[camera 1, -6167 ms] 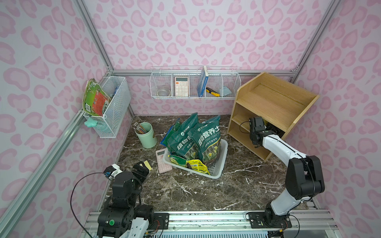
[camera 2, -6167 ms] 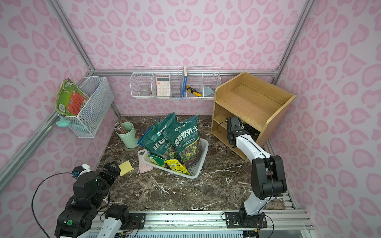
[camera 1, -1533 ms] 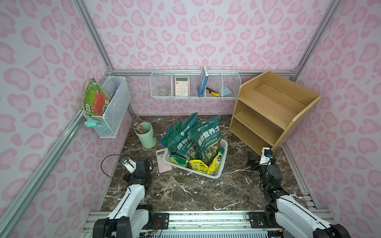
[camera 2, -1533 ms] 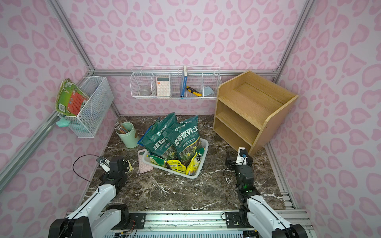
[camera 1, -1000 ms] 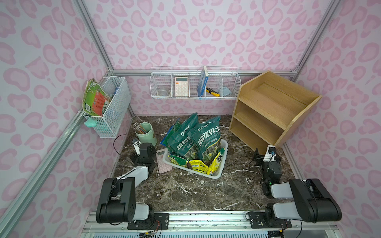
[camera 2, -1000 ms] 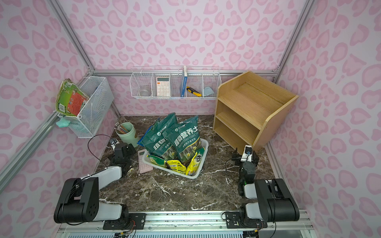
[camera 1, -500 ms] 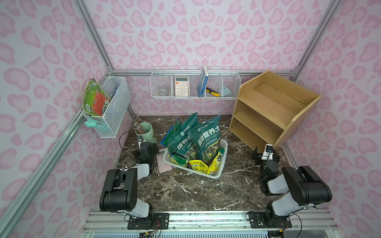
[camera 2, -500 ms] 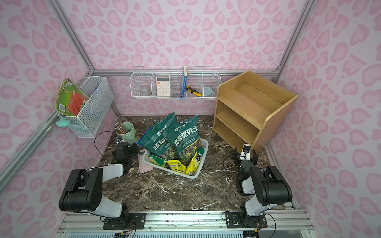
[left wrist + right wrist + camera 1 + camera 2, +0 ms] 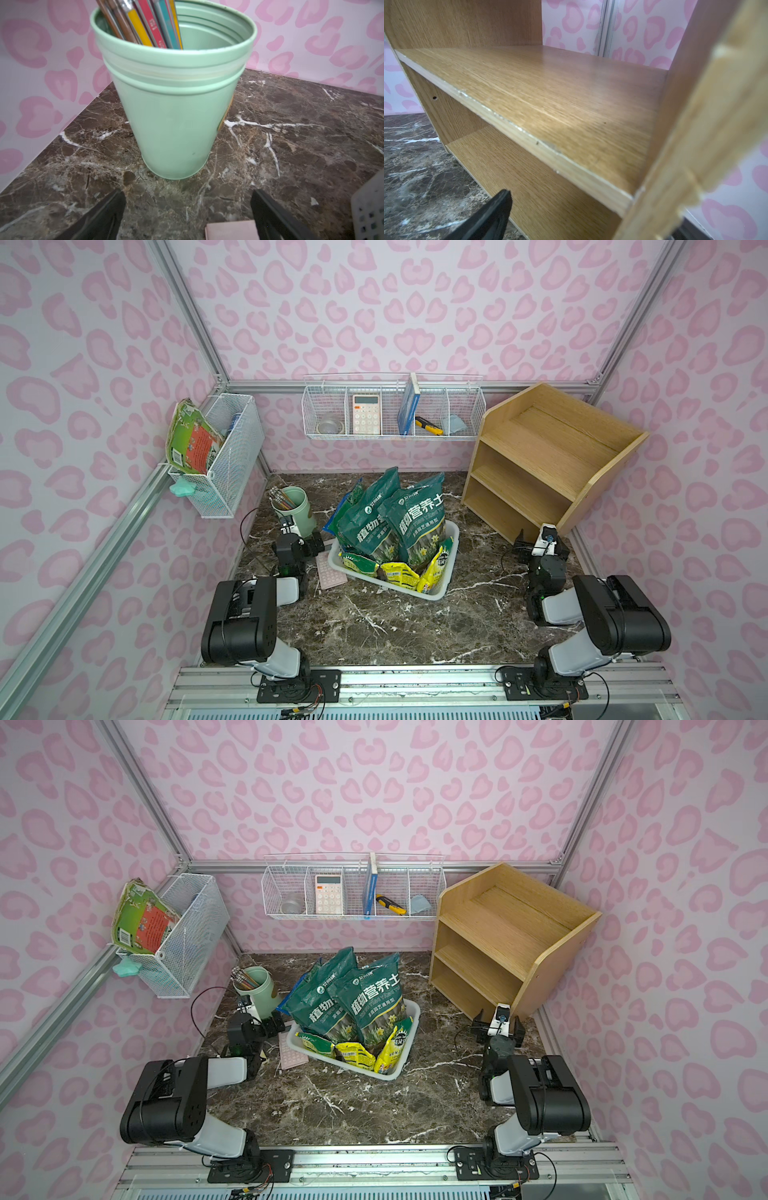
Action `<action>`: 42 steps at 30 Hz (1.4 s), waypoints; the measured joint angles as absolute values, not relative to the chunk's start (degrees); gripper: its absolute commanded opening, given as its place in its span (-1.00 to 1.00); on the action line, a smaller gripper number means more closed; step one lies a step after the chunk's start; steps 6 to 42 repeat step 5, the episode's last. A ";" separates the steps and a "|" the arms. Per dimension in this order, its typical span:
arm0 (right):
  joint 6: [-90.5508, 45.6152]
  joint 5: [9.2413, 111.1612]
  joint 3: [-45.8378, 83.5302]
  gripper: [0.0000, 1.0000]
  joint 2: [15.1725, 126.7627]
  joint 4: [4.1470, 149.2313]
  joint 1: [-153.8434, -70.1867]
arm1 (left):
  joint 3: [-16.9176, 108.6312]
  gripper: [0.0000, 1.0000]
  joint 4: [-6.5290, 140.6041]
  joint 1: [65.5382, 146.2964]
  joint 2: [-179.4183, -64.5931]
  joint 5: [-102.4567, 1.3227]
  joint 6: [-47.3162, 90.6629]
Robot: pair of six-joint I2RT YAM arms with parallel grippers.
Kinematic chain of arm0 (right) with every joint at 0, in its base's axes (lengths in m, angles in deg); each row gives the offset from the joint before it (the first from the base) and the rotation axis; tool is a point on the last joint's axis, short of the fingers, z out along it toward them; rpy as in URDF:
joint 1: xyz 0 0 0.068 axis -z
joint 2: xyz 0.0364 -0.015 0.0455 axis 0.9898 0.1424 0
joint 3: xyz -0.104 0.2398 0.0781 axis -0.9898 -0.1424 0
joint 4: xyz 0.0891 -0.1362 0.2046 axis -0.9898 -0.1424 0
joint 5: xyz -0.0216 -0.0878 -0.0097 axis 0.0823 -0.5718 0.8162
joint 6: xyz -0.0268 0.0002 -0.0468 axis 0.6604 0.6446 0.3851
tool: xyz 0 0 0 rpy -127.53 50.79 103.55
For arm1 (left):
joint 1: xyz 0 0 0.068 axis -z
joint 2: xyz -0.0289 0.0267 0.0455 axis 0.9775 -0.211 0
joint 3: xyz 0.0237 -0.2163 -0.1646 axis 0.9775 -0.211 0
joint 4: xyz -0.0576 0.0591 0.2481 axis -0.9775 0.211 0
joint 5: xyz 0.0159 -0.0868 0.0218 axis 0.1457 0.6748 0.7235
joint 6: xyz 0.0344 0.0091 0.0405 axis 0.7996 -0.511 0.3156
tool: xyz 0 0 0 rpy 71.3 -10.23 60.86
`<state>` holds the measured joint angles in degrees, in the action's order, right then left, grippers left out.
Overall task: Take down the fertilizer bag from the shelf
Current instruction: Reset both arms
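Now | my left gripper (image 9: pixel 187 199): jaws wide apart, holding nothing, mint-green metal pencil cup (image 9: pixel 172 114) just ahead | my right gripper (image 9: pixel 540 543): jaws spread wide, nothing held, light-wood stepped shelf (image 9: pixel 540 456) just ahead | yellow plastic fertilizer bag (image 9: pixel 433 572): in white plastic tray (image 9: pixel 453 549) between my grippers, on the side nearer my right jaws.
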<state>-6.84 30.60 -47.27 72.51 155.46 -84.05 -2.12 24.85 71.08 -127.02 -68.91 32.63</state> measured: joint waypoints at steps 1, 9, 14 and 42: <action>-6.84 30.60 -47.27 1.00 72.51 155.46 -84.05 | -2.04 0.99 25.92 71.08 -126.98 -68.93 32.57; -7.04 31.08 -46.95 0.99 72.60 155.00 -83.59 | -1.77 0.99 27.52 71.08 -126.80 -68.93 31.71; -7.04 31.08 -46.95 0.99 72.60 155.00 -83.59 | -1.77 0.99 27.52 71.08 -126.80 -68.93 31.71; -7.04 31.08 -46.95 0.99 72.60 155.00 -83.59 | -1.77 0.99 27.52 71.08 -126.80 -68.93 31.71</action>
